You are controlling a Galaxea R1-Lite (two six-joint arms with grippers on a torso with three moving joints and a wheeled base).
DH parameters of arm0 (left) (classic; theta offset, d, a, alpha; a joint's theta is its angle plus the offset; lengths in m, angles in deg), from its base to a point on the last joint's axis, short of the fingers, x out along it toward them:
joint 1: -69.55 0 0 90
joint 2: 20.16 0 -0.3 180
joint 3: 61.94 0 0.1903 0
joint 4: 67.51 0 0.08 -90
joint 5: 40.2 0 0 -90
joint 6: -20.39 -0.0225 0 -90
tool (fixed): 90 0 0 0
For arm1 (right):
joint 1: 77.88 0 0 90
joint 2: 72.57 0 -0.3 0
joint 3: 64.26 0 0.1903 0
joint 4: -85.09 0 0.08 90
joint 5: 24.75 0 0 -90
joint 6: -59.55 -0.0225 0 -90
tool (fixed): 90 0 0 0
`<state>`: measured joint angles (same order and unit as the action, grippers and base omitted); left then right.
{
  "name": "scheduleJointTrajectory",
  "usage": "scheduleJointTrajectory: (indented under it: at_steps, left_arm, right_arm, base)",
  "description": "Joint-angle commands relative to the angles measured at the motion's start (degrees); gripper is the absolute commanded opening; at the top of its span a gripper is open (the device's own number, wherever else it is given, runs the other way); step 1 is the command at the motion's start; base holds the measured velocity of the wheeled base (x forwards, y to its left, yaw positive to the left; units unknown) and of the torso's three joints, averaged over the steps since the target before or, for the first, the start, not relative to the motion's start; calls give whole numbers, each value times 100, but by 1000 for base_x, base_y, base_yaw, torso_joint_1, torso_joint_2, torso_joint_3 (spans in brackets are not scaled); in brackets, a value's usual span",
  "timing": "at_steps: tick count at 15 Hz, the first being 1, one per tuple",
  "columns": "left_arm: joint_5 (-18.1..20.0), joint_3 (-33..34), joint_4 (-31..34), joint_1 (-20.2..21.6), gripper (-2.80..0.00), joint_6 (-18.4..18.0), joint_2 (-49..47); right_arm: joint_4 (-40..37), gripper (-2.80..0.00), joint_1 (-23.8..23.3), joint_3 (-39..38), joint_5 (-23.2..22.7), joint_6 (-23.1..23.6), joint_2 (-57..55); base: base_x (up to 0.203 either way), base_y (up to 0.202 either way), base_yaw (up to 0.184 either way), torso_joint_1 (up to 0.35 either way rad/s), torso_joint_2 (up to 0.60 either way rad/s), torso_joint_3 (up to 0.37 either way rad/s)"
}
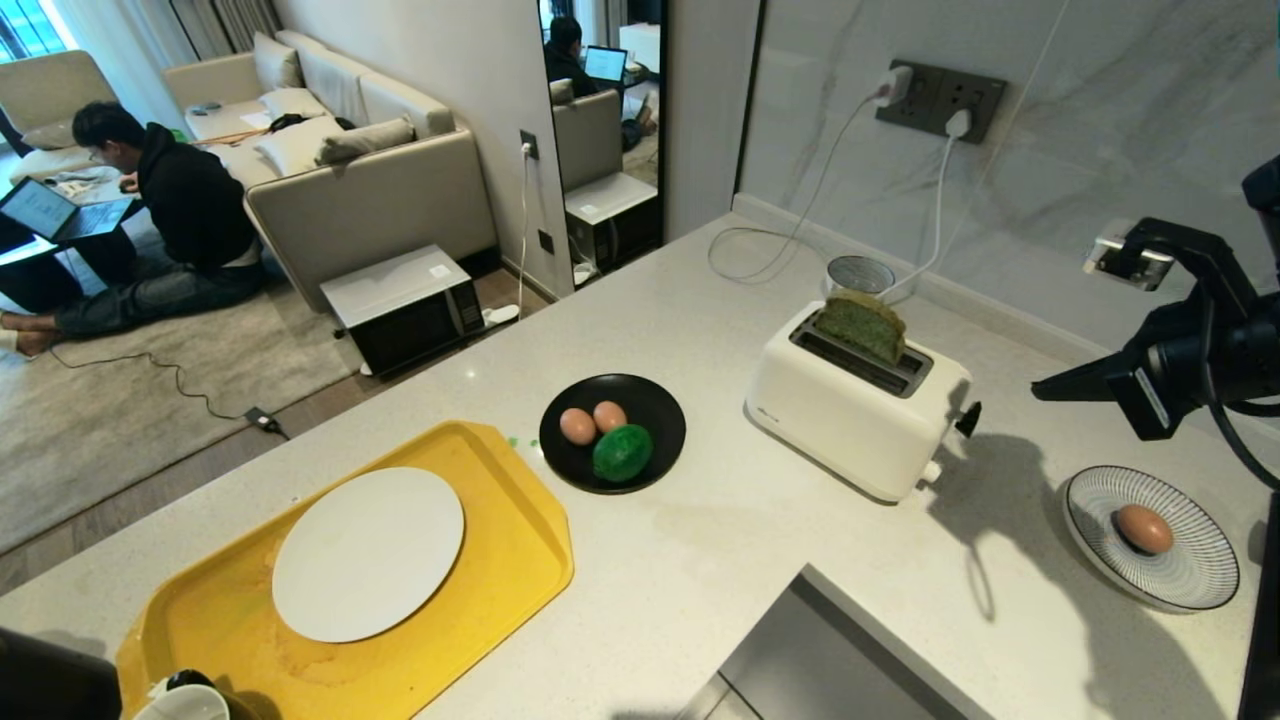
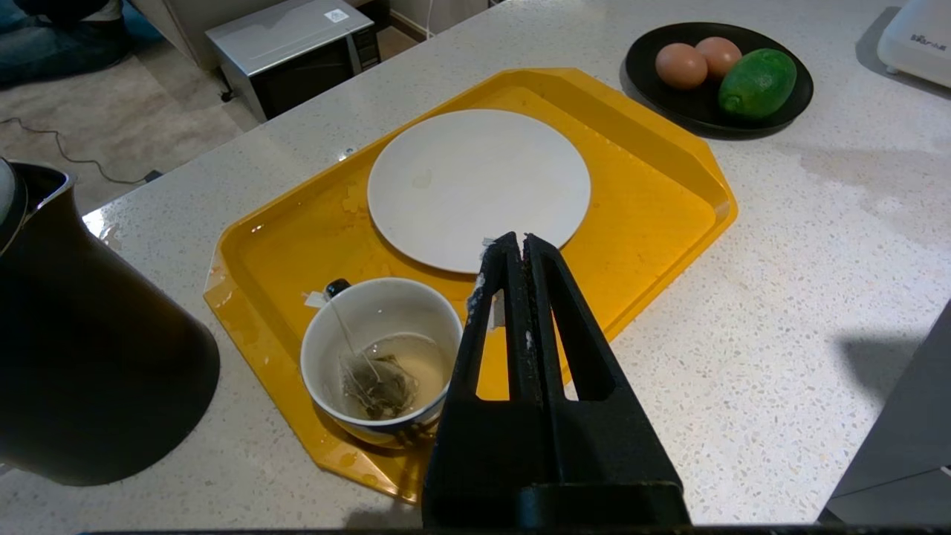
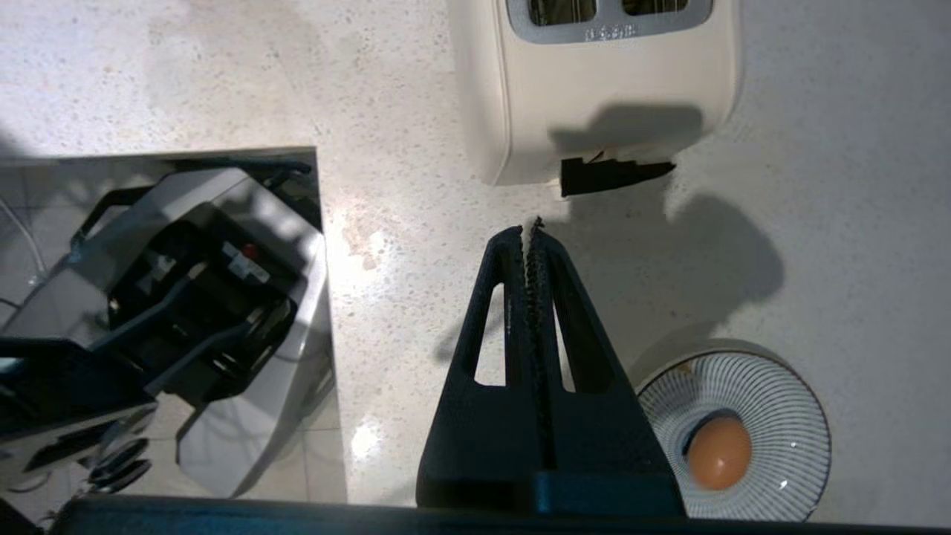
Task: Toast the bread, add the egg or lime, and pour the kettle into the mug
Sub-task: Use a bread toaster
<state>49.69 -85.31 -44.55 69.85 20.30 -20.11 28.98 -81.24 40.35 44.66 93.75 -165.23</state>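
The green bread (image 1: 862, 325) stands half out of a slot of the white toaster (image 1: 855, 410). Two eggs (image 1: 578, 426) and the lime (image 1: 622, 452) lie in a black dish (image 1: 660, 400). A third egg (image 1: 1144, 528) rests on a striped plate (image 1: 1190, 580). My right gripper (image 3: 529, 230) is shut and empty, hovering over the counter just short of the toaster's black lever (image 3: 613, 174). My left gripper (image 2: 518, 241) is shut, empty, above the yellow tray (image 2: 654, 193) beside the mug (image 2: 334, 334), which holds a teabag. The black kettle (image 2: 82, 349) stands left of the tray.
A white plate (image 1: 368, 553) lies on the tray. A grey recess (image 1: 830, 650) cuts into the counter's near edge. Cables (image 1: 790, 250) and a glass (image 1: 860, 273) sit behind the toaster. A person sits on the floor far left.
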Motion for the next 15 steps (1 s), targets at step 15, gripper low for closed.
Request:
scheduleJointTrajectory:
  at_steps: [15]
  left_arm:
    - [2,0,-3,5,-280,0,4]
  right_arm:
    - [3460,-280,-959,-2687,-720,-1371,638]
  base:
    - [0,0,0,0,0,0]
